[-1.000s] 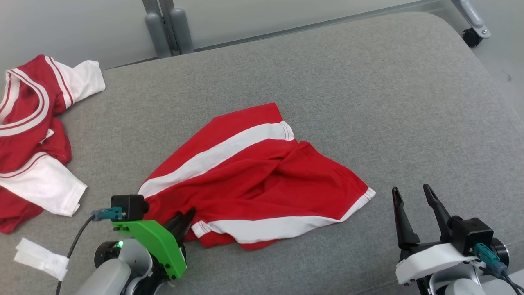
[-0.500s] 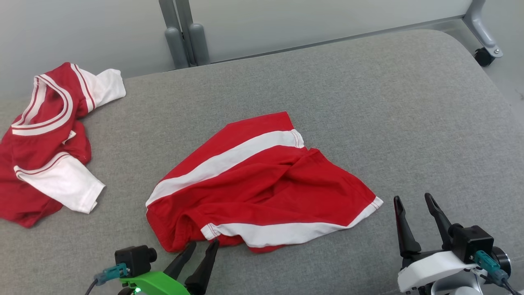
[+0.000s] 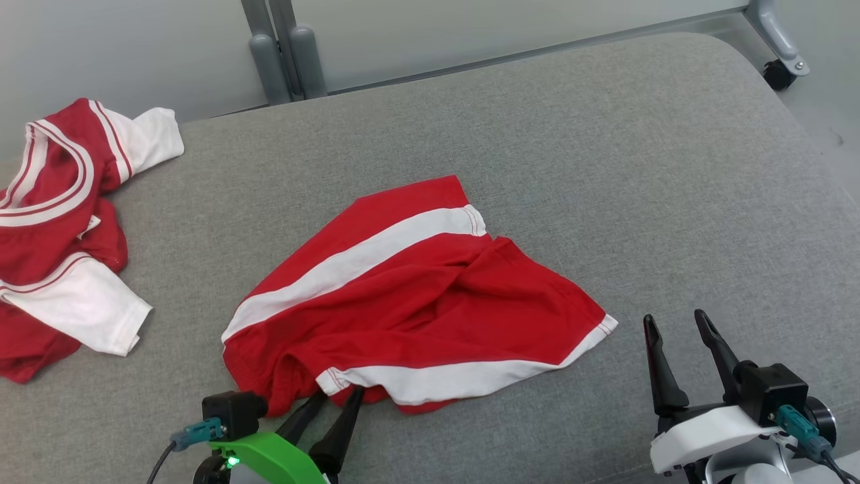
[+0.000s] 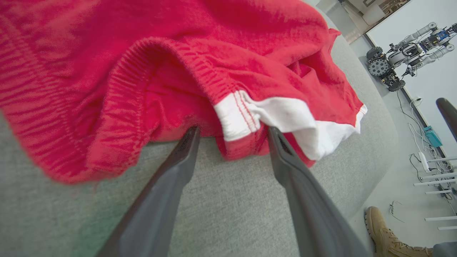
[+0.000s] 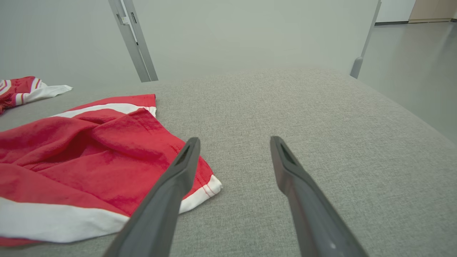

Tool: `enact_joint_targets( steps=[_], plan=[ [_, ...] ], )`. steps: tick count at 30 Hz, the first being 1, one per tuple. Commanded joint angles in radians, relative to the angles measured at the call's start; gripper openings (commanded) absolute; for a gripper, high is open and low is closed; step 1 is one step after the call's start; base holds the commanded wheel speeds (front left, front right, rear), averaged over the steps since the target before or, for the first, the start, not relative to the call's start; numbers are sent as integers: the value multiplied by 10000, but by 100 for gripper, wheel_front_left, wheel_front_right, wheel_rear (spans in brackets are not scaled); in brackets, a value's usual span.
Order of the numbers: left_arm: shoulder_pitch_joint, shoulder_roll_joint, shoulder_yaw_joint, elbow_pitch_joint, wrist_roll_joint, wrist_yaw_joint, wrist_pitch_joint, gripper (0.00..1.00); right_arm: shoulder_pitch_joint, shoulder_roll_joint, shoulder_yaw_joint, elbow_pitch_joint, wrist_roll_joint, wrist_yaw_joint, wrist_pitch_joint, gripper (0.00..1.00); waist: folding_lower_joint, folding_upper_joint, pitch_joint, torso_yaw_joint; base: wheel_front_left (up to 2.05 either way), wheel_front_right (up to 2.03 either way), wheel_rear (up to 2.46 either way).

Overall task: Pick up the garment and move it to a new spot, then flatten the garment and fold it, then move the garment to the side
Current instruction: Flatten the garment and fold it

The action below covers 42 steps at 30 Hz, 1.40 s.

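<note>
Garment (image 3: 410, 296): red shorts with white stripes, lying rumpled in the middle of the grey cushion (image 3: 605, 168).
Left gripper (image 3: 341, 393): fingers spread, tips at the garment's near edge, straddling the white-trimmed hem (not pinched).
Right gripper (image 3: 674, 317): fingers apart, holding nothing, near the garment's right corner.
Jersey (image 3: 54, 222): crumpled at the cushion's left edge, well apart.

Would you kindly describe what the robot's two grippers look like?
The left gripper has two long dark tapered fingers on a bright green bracket with a black camera box, a teal plug, a black cable and a green light. The right gripper has like fingers, camera and plug on a white bracket.
</note>
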Motion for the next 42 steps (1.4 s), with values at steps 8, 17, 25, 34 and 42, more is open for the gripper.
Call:
enact_joint_targets(
  steps=[8, 17, 25, 34, 42],
  plan=[
    [-289, 531, -357, -370, 17, -288, 439, 0, 186, -14, -254, -63, 107, -3, -31, 100, 0, 0, -9, 178, 0, 0, 0],
    [670, 3113, -877, -4083, -279, -65, 2809, 0, 292, -16, -260, -24, 255, -3, -31, 100, 0, 0, -133, 820, 0, 0, 0],
    [1717, 3356, -1106, -4150, -574, 454, 3013, 6, 200, -16, -197, 61, 290, -3, -31, 100, 0, 0, -53, 946, 0, 0, 0],
    [2163, 2703, -610, -3571, -1013, 643, 1865, 100, 315, -17, -229, 150, 67, -3, -31, 100, 0, 0, -292, 921, 0, 0, 0],
    [2070, 3306, -86, -4836, -905, 1042, 1667, 100, 403, -17, -225, 123, -81, -3, -31, 100, 0, 0, -519, 826, 0, 0, 0]
  ],
)
